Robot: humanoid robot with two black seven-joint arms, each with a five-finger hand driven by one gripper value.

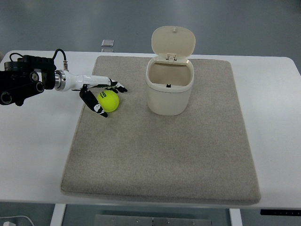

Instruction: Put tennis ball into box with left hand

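A yellow-green tennis ball (109, 101) lies on the grey mat (160, 155), left of a cream bin (169, 84) whose lid stands open. My left hand (101, 94) reaches in from the left edge. Its fingers are spread around the ball, thumb on the near side and the other fingers on the far side. I cannot tell whether the fingers press on the ball, and it still rests on the mat. The bin's inside looks empty. The right arm is out of view.
The mat lies on a white table (273, 141). A small clear object (107, 44) sits at the table's far edge, behind the mat. The left arm's black forearm (23, 80) lies over the table's left side.
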